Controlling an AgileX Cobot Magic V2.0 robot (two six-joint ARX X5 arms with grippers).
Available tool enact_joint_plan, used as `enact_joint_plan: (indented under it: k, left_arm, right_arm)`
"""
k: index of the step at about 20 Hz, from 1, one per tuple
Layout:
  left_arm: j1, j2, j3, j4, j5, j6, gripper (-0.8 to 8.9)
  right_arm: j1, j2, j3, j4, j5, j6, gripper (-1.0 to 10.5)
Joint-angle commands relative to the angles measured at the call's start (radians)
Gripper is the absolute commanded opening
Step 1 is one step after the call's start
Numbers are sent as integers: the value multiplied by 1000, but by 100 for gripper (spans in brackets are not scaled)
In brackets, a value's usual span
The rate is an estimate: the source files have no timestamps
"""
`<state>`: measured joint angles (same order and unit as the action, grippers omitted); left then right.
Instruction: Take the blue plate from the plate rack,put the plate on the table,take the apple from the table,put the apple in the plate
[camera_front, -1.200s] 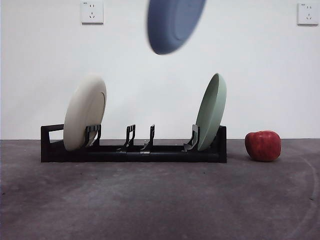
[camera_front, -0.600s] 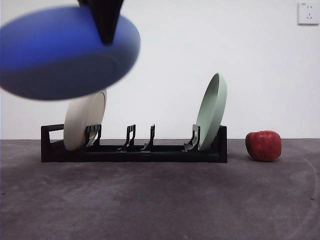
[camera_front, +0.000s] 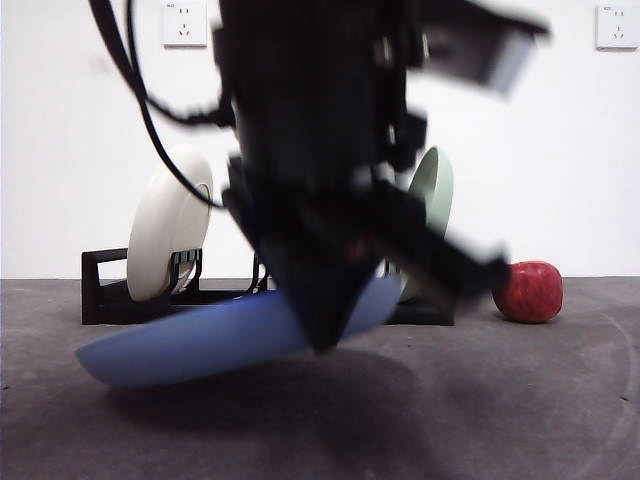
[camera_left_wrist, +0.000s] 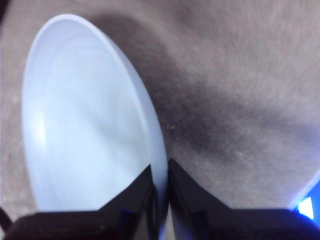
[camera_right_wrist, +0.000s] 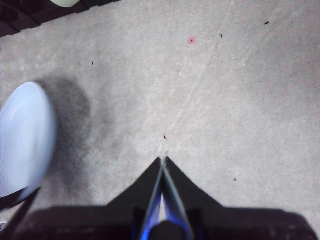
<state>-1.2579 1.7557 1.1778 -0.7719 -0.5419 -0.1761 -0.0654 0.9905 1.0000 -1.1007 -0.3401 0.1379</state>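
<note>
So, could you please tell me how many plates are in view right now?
3. The cream plate and pale-green plate stand in the plate rack; the blue plate, tilted, is gripped by the left end effector. The arm may hide others.

Arm (camera_front: 330, 150) motion-blurred; soft shadow beneath blue plate (camera_front: 200, 345).

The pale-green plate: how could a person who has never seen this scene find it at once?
Find the long black plate rack at the back of the table. Two plates stand upright in it; the pale-green plate is at the end nearer the red apple. The other standing plate is cream, and the blue plate is out of the rack, held low by the left hand.
</note>
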Motion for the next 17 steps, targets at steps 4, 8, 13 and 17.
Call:
enact_joint_plan:
  k: [4,8,13,17]
  left_arm:
    - [-4,103,-7,2,125,48,-3]
    - [1,99,-4,2,150,45,0]
    - [5,98,-4,-24,150,45,14]
    - [4,91,-4,-27,149,44,263]
  right_arm:
    - [1,0,3,6,0,-8,6]
    - [1,0,3,13,0,-8,6]
    - [1,0,3,13,0,-6,7]
    - [1,0,3,12,0,-7,8]
